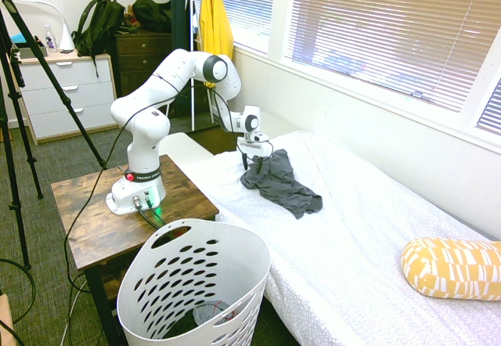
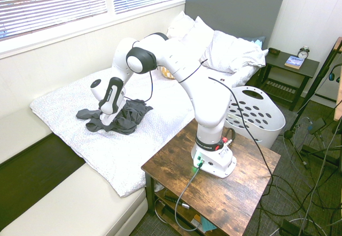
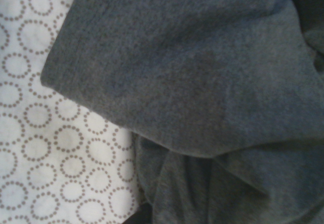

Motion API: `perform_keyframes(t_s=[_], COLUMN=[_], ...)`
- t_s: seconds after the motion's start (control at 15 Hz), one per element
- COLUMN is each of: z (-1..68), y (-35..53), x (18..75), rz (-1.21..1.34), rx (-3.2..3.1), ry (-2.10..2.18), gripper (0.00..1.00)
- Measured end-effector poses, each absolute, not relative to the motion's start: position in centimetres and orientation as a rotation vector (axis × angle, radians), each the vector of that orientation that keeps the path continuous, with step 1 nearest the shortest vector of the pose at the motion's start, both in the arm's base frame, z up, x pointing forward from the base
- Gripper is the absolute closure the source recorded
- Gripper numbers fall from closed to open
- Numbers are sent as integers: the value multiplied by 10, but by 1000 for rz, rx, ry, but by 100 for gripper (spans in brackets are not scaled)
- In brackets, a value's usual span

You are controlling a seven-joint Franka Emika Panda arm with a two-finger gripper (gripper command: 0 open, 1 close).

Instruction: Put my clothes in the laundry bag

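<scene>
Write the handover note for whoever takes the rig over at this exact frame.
End effector: open, down at the grey garment, which it does not appear to have gripped.
Garment: crumpled on the white bedding of the bed.
Laundry basket: upright on the floor, beside the wooden table that carries the arm; something pale shows low down through or in it, not clear what.
Done: arm brought to the garment.
Left: close on the cloth, lift it, carry it over to the basket and release it inside.
</scene>
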State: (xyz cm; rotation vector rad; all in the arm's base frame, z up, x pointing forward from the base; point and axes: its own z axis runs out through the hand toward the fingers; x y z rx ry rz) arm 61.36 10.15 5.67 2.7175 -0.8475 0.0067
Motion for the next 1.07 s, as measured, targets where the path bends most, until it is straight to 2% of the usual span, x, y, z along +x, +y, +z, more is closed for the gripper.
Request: perform_keyframes(t_s=[0.13,0.2,1.07], z=[48,44,15], y=[109,109,85], x=[618,620,630], rz=[-4,-11,-30], rx=[2703,2691,2650], ry=[-827,-816,-772], gripper=[0,100,100])
